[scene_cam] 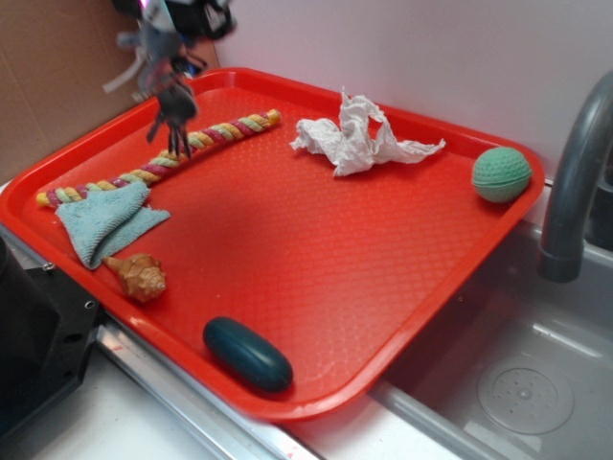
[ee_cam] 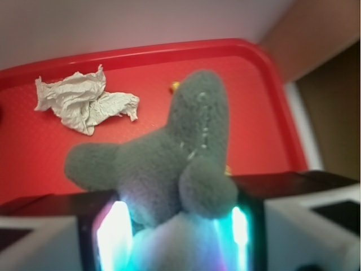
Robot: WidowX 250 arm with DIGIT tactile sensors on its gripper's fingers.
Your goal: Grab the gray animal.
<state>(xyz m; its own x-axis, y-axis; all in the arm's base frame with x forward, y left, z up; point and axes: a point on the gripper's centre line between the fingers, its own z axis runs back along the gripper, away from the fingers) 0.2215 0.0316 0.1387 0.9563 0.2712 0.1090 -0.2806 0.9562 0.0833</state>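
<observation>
Gray animal [ee_cam: 169, 164] in opening claw [scene_cam: 172, 101], lifted clear above red tray [scene_cam: 287, 249] near its far-left corner, over braided rope [scene_cam: 163, 158] (key ring apparently dangling below); step in hand: claw opening, release under way; next: animal coming to rest on rope.
</observation>
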